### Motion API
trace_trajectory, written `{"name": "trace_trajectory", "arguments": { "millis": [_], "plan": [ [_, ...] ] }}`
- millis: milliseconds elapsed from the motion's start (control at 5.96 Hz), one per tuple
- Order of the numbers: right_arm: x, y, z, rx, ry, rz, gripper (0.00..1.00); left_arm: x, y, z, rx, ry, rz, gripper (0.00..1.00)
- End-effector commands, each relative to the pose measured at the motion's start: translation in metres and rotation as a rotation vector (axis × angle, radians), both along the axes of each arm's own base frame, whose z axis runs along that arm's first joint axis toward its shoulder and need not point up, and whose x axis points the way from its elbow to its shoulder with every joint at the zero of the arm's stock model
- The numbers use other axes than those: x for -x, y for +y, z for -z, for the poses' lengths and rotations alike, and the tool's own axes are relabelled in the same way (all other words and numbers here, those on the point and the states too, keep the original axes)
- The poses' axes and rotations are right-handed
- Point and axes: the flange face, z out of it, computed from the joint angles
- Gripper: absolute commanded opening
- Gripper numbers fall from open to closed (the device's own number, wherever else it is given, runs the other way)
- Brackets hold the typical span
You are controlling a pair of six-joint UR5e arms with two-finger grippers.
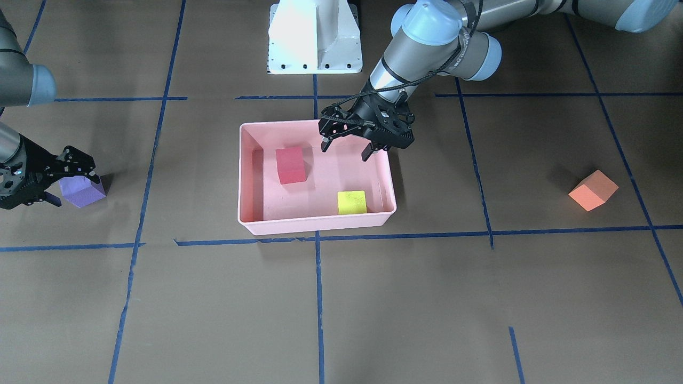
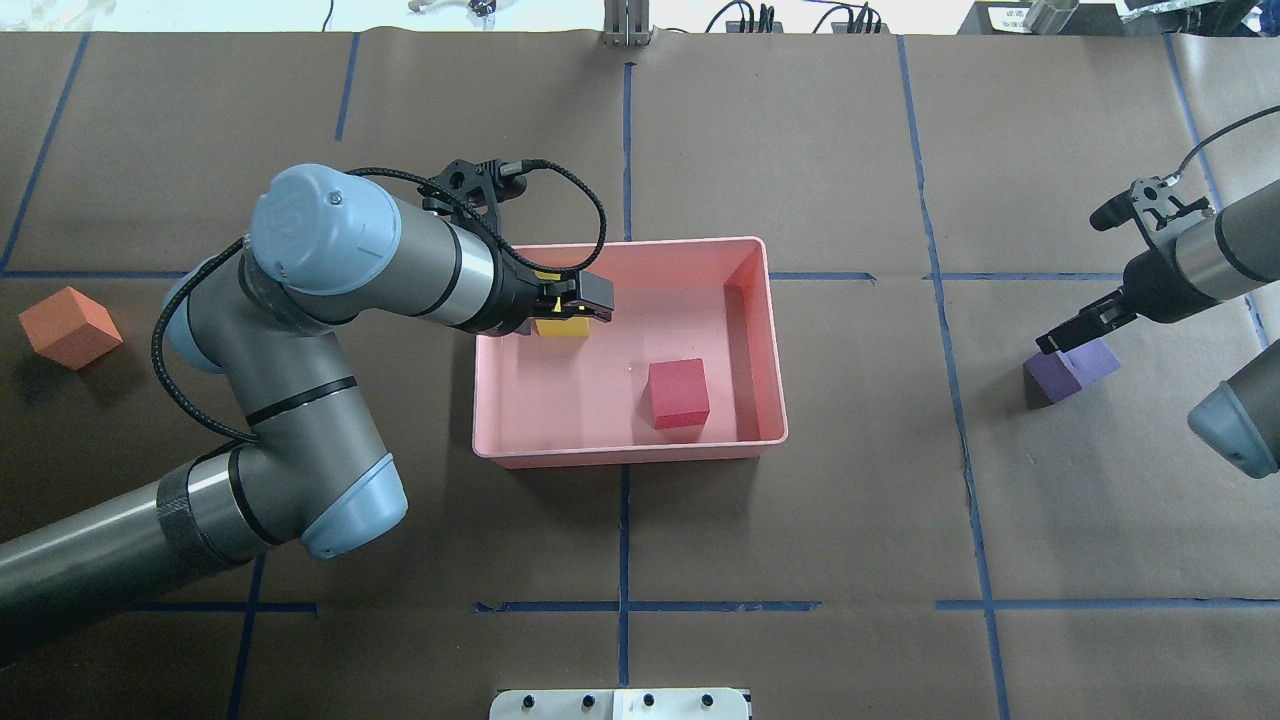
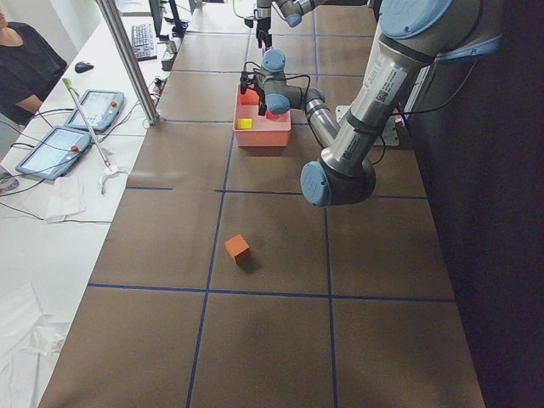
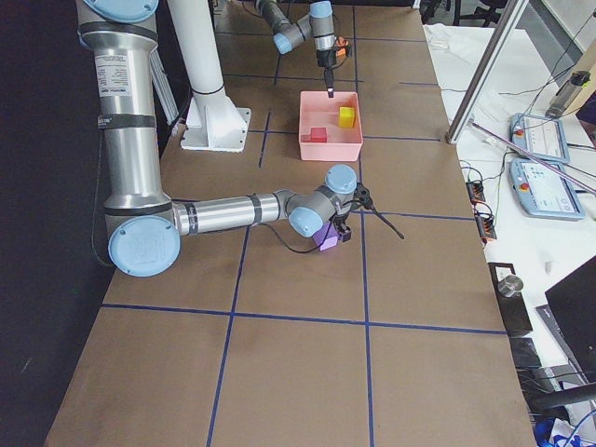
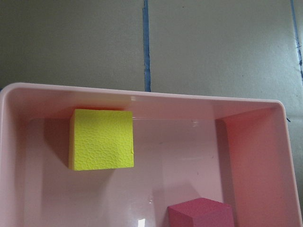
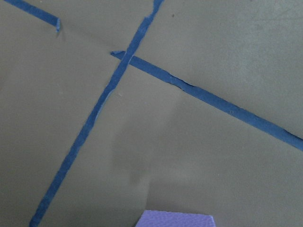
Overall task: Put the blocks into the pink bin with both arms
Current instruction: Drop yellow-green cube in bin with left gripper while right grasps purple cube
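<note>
The pink bin (image 1: pixel 315 226) stands mid-table and holds the red block (image 1: pixel 291 165) and the yellow-green block (image 1: pixel 352 202). My left gripper (image 1: pixel 346 150) hangs open and empty over the bin's rear corner, behind the yellow-green block (image 5: pixel 101 139). The orange block (image 1: pixel 593 190) lies alone on the table on my left side (image 2: pixel 70 326). The purple block (image 1: pixel 82 191) sits on the table on my right side. My right gripper (image 1: pixel 69 185) is low over it, fingers open on either side. The block's top edge shows in the right wrist view (image 6: pixel 175 219).
The white pedestal (image 1: pixel 315 37) stands behind the bin. Blue tape lines (image 1: pixel 319 298) grid the brown table. A side bench with tablets (image 3: pixel 93 110) and a seated person (image 3: pixel 25 68) lies beyond the table's far edge.
</note>
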Motion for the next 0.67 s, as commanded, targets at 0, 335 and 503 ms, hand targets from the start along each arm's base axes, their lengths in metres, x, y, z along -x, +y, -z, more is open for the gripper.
{"name": "trace_trajectory", "arguments": {
  "millis": [0, 335, 503],
  "plan": [
    [0.004, 0.005, -0.01, 0.034, 0.029, -0.013, 0.99, -0.001, 0.001, -0.001, 0.0, 0.0, -0.001, 1.0],
    [0.017, 0.014, -0.016, 0.059, 0.033, 0.009, 0.51, 0.002, 0.002, 0.001, -0.003, 0.005, -0.001, 1.0],
    [0.017, 0.015, -0.013, 0.059, 0.026, 0.012, 0.08, 0.023, 0.007, 0.018, -0.03, 0.043, 0.012, 1.0]
  ]
}}
